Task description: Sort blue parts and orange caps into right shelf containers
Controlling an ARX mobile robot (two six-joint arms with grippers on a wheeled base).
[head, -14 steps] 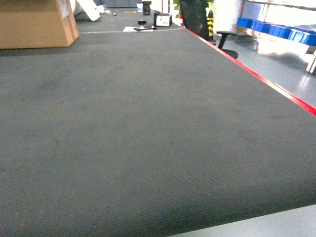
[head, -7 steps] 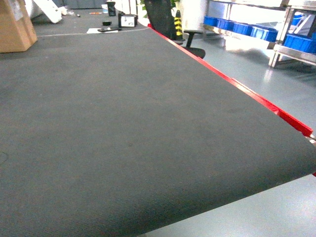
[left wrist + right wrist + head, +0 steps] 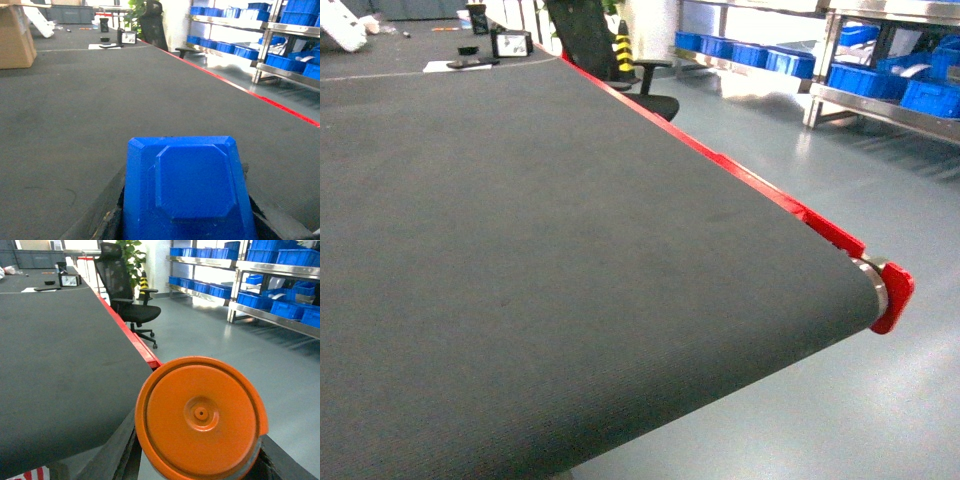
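belt (image 3: 520, 250) left, front | chair (image 3: 595, 50) at belt's far right edge | shelf bins (image 3: 880, 85) far right, behind floor

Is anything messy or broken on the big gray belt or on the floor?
Nothing stands out. The gray belt shows no spills or tears, and its red edge strip runs unbroken to the end. The floor looks clean. The blue part and orange cap each sit low in their wrist views and look undamaged.

Open floor (image 3: 800, 140) between belt (image 3: 520, 250) and shelves (image 3: 880, 95)
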